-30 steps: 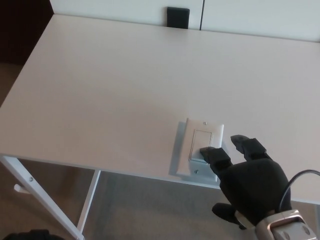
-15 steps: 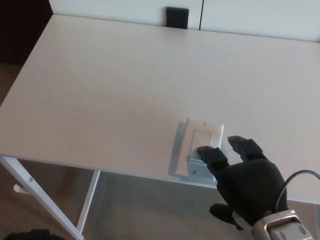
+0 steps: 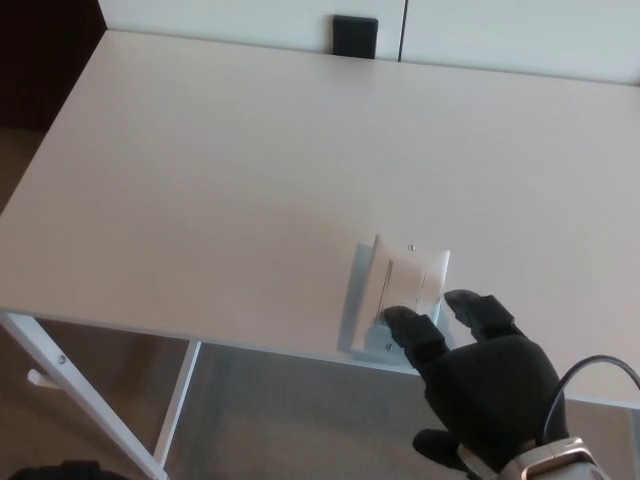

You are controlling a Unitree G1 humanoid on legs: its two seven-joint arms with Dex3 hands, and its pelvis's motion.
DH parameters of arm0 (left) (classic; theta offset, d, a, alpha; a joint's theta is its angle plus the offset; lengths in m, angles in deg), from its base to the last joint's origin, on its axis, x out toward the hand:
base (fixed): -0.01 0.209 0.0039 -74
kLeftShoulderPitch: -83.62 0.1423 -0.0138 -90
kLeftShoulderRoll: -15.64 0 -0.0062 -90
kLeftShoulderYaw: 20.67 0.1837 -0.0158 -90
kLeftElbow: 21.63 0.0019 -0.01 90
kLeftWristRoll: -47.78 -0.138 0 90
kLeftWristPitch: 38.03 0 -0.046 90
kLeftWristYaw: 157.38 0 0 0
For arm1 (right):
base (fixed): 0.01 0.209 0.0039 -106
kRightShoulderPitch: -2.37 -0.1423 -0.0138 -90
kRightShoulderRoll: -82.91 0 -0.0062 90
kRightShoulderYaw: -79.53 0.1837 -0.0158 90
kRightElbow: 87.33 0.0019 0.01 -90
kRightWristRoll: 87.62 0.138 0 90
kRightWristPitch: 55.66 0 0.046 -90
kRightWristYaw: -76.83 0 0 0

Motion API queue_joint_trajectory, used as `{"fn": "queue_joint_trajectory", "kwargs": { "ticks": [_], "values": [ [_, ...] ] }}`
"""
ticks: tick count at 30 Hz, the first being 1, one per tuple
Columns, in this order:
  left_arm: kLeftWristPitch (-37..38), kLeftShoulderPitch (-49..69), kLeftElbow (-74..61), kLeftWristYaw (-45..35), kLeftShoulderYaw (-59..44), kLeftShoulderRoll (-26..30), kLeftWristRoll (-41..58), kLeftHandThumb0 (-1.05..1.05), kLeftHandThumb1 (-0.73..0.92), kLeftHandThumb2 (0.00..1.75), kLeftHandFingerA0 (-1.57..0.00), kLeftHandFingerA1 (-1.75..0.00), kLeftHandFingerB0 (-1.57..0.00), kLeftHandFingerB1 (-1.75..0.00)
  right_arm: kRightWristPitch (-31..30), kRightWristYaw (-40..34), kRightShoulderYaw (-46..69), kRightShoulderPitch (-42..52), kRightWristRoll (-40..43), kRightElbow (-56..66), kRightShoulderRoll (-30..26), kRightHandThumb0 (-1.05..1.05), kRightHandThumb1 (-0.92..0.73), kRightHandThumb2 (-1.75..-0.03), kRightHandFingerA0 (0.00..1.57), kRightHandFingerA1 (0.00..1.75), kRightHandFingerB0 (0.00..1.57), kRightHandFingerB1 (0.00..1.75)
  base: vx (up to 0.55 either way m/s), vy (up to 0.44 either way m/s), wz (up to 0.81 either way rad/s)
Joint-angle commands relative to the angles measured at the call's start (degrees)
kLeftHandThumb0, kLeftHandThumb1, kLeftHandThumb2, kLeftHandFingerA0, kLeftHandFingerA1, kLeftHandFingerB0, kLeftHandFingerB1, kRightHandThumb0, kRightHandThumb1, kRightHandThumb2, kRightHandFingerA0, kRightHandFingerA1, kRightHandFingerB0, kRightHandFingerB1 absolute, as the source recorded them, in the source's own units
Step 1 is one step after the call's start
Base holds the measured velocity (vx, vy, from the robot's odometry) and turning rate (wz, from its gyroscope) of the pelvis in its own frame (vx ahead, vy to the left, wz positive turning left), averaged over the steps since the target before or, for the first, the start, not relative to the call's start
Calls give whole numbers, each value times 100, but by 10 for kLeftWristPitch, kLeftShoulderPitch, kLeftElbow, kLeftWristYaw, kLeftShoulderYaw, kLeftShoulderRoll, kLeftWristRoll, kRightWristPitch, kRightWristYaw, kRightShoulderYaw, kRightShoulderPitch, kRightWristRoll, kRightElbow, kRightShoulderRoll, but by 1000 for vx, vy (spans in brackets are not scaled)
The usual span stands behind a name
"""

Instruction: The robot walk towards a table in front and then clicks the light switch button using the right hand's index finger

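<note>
We're standing at the white table [image 3: 230, 170] now, so the walk looks done, and our right hand [image 3: 480, 385] is in at the near edge with its fingers spread, holding nothing — the index finger [image 3: 412, 332] reaches forward with its tip on the lower end of the light switch [image 3: 405, 293], while the other finger sits apart to its right, off the plate. The switch plate lies flat near the table's front edge, right of centre, its long axis running away from us toward the far side, a small screw showing at its far end. The rocker appears tipped under the fingertip, so we judge the press is under way — whether it has fully clicked we can't tell, and drawing the hand back is what's left. Our left hand is just in view at the bottom left edge
</note>
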Motion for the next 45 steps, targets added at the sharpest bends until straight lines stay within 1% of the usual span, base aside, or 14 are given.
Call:
{"fn": "queue_joint_trajectory", "kwargs": {
  "ticks": [1, 3, 4, 18, 21, 22, 27, 28, 29, 32, 33, 36, 37, 45],
  "values": [
    [-7, 3, -2, -7, -1, 11, -5, -38, 51, 56, -65, -41, -53, -37, -11, 55, -7, 17, -9, -2, -12, -77, -51, -87, 5, 36, 32, 46, 0, 0, 0],
    [-6, 3, -1, -8, -2, 11, -3, -38, 51, 55, -64, -41, -53, -37, -11, 58, -8, 18, -11, 2, -13, -76, -63, -60, 12, 29, 41, 35, 0, 0, 0],
    [-4, 2, 1, -7, -2, 11, -3, -38, 51, 55, -65, -41, -54, -37, -12, 66, -7, 18, -11, 9, -13, -77, -51, -88, 5, 36, 31, 46, 0, 0, 0],
    [-5, -5, 6, -8, -2, 13, -4, -37, 51, 55, -65, -41, -54, -37, 58, 43, 57, 169, 39, 361, -65, -84, -56, -92, 2, 24, 25, 46, 0, 0, 0],
    [-2, 1, 9, -7, -3, 13, -4, -38, 50, 56, -65, -41, -53, -37, 83, 23, 69, 232, 65, 392, -92, -74, -66, -61, 6, 28, 31, 33, 0, 0, 0],
    [1, 4, 9, -9, -2, 14, -3, -38, 51, 56, -64, -41, -53, -37, 91, 16, 77, 256, 78, 392, -103, -79, -54, -89, 4, 35, 24, 45, 0, 0, 0],
    [12, 20, 15, 2, 7, 14, -17, -40, 50, 56, -66, -41, -54, -37, 114, -17, 124, 342, 157, 314, -134, -70, -64, -59, 5, 33, 29, 33, 0, 0, 0],
    [18, 28, 16, 5, 11, 15, -21, -40, 50, 56, -66, -41, -54, -37, 114, -13, 134, 352, 177, 282, -136, -72, -50, -85, 2, 31, 23, 46, 0, 0, 0],
    [19, 31, 17, 5, 12, 13, -21, -40, 50, 56, -66, -41, -54, -37, 115, -14, 139, 355, 180, 266, -138, -66, -60, -60, 7, 27, 27, 33, 0, 0, 0],
    [21, 34, 28, 8, 17, 3, -19, -40, 49, 56, -67, -42, -55, -37, 107, 3, 158, 338, 185, 178, -144, -37, -39, -97, 3, 52, 0, 44, 0, 0, 0],
    [16, 31, 27, 14, 19, 0, -22, -40, 50, 56, -67, -42, -55, -37, 104, 9, 167, 310, 186, 127, -146, -74, -53, -85, 6, 42, 20, 43, 0, 0, 0],
    [20, 30, 29, 18, 17, -2, -20, -39, 50, 56, -66, -42, -54, -37, 84, 32, 175, 274, 188, 61, -142, -67, -63, -59, 11, 35, 26, 33, 0, 0, 0],
    [19, 27, 30, 18, 17, -3, -19, -40, 50, 56, -67, -42, -54, -37, 72, 46, 180, 261, 192, 38, -139, -37, -40, -97, 3, 52, 0, 45, 0, 0, 0],
    [10, 15, 25, 16, 13, -5, -14, -39, 49, 55, -67, -42, -55, -37, 57, 37, 197, 177, 211, -101, -131, -37, -43, -100, 3, 52, 0, 45, 0, 0, 0]
  ]
}}
